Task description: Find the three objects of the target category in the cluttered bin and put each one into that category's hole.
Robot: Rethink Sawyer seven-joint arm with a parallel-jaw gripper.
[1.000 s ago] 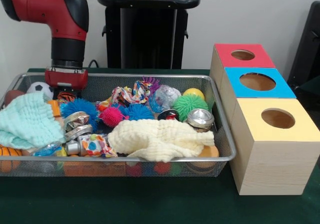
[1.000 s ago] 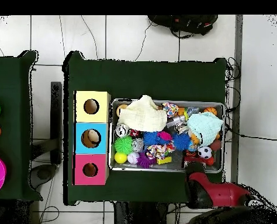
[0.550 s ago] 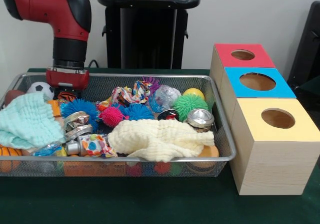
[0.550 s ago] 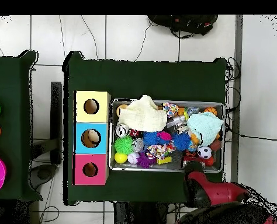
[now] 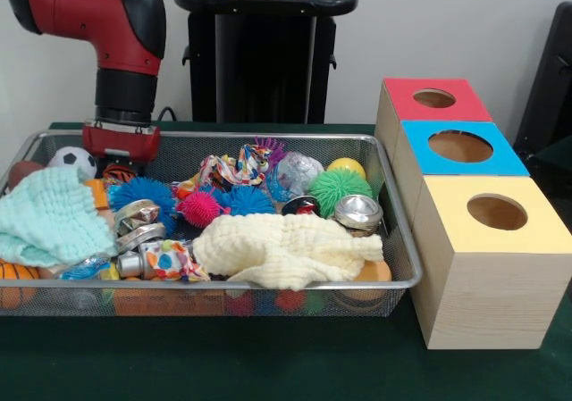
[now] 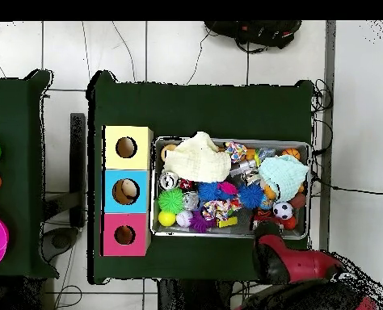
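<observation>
A wire mesh bin (image 5: 399, 231) holds mixed toys: a green spiky ball (image 5: 340, 187), a pink spiky ball (image 5: 200, 209), blue spiky balls (image 5: 140, 192), a yellow ball (image 5: 347, 165), a soccer ball (image 5: 71, 160), metal tins (image 5: 358, 212) and patterned cloth (image 5: 234, 167). A cream cloth (image 5: 286, 249) and a mint cloth (image 5: 46, 219) cover part of the pile. My gripper (image 5: 120, 158) hangs over the bin's far left corner, beside the soccer ball, its lower end down among the toys. In the overhead view the arm (image 6: 269, 246) covers it.
Three wooden boxes with round holes stand in a row right of the bin: red top (image 5: 434, 99), blue top (image 5: 460, 146), yellow top (image 5: 497, 213). A dark green cloth (image 5: 268, 365) covers the table. A black pedestal (image 5: 264, 53) rises behind the bin.
The arm has edged slightly to the right in the front view, staying over the same corner. Nothing in the bin has moved.
</observation>
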